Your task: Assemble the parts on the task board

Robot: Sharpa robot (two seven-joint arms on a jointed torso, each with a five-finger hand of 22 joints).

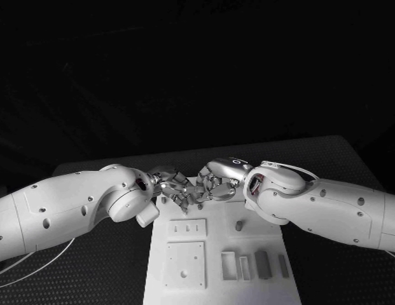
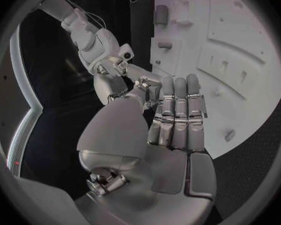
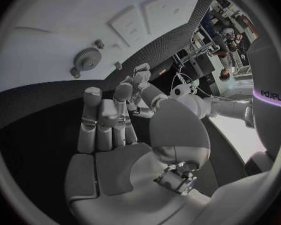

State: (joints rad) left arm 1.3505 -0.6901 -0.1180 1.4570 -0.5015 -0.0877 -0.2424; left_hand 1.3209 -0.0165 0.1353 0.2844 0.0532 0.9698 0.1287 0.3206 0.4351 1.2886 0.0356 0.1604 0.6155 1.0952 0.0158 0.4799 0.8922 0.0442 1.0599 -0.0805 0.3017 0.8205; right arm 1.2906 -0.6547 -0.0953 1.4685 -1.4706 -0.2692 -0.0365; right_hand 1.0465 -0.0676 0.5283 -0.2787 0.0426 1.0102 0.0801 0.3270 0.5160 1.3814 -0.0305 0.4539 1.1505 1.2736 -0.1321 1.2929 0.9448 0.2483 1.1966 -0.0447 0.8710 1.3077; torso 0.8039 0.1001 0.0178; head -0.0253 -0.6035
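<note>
While both hands meet fingertip to fingertip above the far edge of the task board [image 1: 220, 254], the left hand [image 1: 172, 186] and right hand [image 1: 217, 183] probably pass a part; whether either holds anything, I cannot tell. A gear [image 3: 87, 60] lies on the board.

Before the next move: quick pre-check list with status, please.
1. Task board flat on the table: ok.
2. Left hand and right hand over the board's far edge, fingertips meeting: ok.
3. A part held between the hands: cannot tell, fingers hide the contact.
4. Gear lying on the board, untouched: ok.
5. Peg standing free in the board, clear of both hands: ok.
6. Slots near the front of the board unobstructed by the arms: ok.
</note>
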